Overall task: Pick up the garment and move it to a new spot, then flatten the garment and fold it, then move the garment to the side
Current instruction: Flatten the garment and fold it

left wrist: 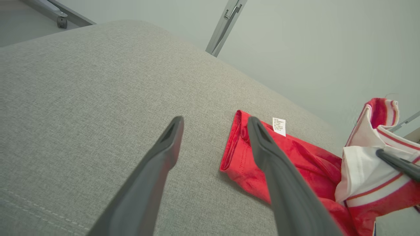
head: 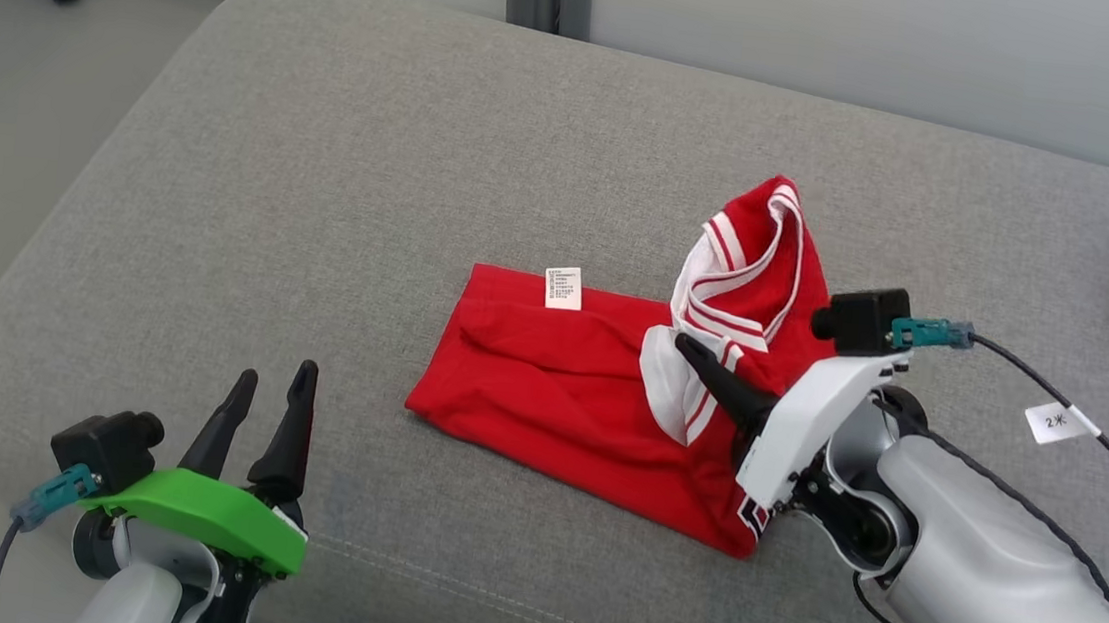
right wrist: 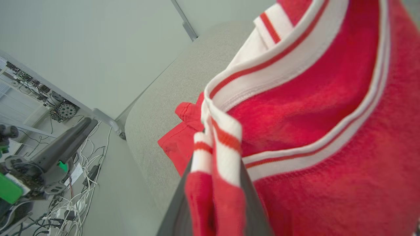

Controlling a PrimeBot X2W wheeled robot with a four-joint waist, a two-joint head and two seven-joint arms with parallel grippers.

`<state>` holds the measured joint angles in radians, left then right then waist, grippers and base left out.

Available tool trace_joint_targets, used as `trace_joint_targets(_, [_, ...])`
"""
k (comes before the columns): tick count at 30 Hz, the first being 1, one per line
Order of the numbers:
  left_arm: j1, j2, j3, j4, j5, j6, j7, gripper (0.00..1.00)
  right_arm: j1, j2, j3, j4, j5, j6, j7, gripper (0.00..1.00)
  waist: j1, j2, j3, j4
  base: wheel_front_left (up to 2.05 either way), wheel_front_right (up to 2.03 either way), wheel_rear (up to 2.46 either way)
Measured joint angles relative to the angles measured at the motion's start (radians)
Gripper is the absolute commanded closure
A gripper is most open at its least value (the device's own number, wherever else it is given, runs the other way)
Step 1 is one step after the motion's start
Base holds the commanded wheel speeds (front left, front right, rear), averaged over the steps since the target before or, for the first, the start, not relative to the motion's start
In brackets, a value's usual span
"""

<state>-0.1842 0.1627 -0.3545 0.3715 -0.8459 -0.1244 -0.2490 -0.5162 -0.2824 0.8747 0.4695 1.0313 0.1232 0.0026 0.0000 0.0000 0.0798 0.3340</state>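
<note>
The head view looks down from above the near edge, taking in most of the grey cushion (head: 325, 181). The left wrist view sits low at near left, facing far-right. The right wrist view, close against the red garment (right wrist: 328, 170), faces left. All three share that garment.

We see red garment (head: 557, 392) w/ white-striped trim: left part flat on grey cushion (head: 325, 181), right end raised; care label (head: 563, 287) at far edge.
</note>
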Motion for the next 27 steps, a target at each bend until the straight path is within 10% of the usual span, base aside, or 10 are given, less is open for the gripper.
trace_joint_targets(24, [0.0,-0.024,0.011,0.009,-0.002,0.0,0.0,0.0,-0.164,0.105,0.079,0.147,-0.003,0.0,0.15,1.0,0.0,0.0,0.028,0.114,0.0,0.0,0.0])
trace_joint_targets(27, [0.0,-0.024,0.011,0.011,-0.002,0.0,0.0,0.0,-0.176,0.123,0.098,0.17,-0.012,0.0,0.161,0.22,0.0,0.0,0.027,0.115,0.0,0.0,0.0])
